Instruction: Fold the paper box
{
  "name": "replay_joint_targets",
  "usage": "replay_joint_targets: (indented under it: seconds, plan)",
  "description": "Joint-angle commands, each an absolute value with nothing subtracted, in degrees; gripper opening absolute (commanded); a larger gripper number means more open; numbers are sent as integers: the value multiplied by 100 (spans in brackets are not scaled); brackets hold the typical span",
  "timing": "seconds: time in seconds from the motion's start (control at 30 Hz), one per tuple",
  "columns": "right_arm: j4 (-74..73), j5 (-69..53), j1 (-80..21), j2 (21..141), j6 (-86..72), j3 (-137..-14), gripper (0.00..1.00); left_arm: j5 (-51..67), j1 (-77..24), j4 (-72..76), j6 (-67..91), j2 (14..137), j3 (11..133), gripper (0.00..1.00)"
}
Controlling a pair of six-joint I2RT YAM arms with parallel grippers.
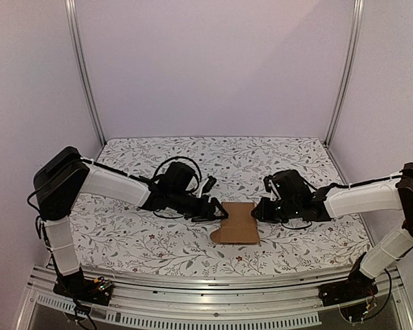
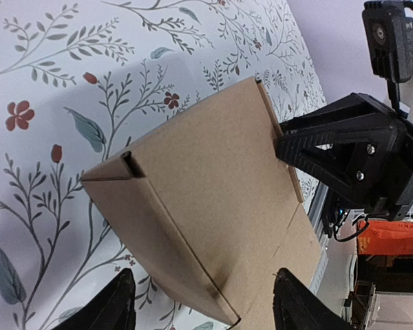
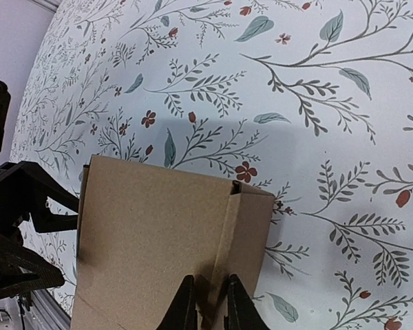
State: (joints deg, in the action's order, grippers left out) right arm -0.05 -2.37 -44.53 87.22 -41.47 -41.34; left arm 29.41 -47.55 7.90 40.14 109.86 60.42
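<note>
Sitting on the floral bench (image 1: 124,234) just below the middle of the overhead frame, the paper box (image 1: 235,223) is lying mostly flat, with one side panel (image 3: 248,227) lifting along a crease. The right pincer (image 3: 210,306) is nipping the box's edge, its fingers nearly meeting on the cardboard at the bottom of its own view. The left pincer (image 2: 205,306) is standing wide apart at the opposite edge, straddling the cardboard and clamping nothing.

That thin bite is looking like the main risk. With so little cardboard between the fingers, the edge could be slipping free or tearing as soon as it is pulled. Since the other side is not being held, any tug could be dragging the whole box across the cloth rather than bending it. The raised panel is also liable to be springing back, or creasing off its scored line.

The gripped spot itself is running off the bottom of the right wrist view, so the depth of the bite is staying unclear. Whether the left fingers are brushing the cardboard is hard to judge, and the underside and most tabs are hiding.
</note>
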Motion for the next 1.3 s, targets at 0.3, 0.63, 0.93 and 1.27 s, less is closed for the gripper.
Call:
replay_joint_targets:
  seconds: [0.3,0.63,0.93,1.27]
  plan:
    - [239,-281,-4390,8655,-4376,-3517,0,3225,-4685,1478,4902,11114,5679,67]
    - [391,-289,-4390,8666,-4364,-3438,0,3377,-4762,2044,5969,11270,5466,68]
    - [487,-316,-4390,8640,-4363,-3386,0,3353,-4786,2423,6391,11498,5377,76]
    - [566,-362,-4386,8622,-4425,-3340,0,3485,-4790,3485,6995,11718,5180,76]
